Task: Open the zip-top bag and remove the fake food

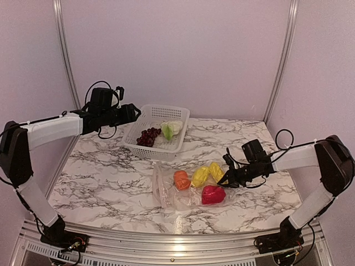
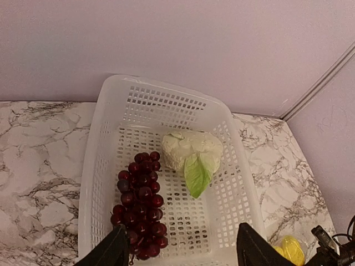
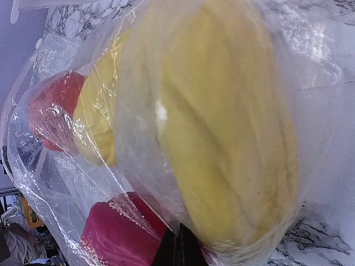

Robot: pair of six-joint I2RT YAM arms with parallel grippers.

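The left pincer (image 1: 133,112) stands wide open, its fingertips (image 2: 113,250) apart over one end of the white basket (image 1: 166,108). Just ahead of it in the basket lie the grapes (image 2: 141,205), and beyond them the cabbage (image 2: 191,149), close to the far rim. The wall rises right behind that rim.

The right pincer (image 1: 228,180) is at the right edge of the zip-top bag (image 1: 166,191), pressed against the plastic. I cannot tell whether it grips the plastic. Inside the bag, a yellow piece (image 1: 216,171) is right against it, the red piece (image 1: 213,194) is beside it, and a second yellow piece (image 1: 199,176) and the orange fruit (image 1: 181,180) lie farther off. Bare table (image 1: 100,177) spreads beyond the bag's far edge.
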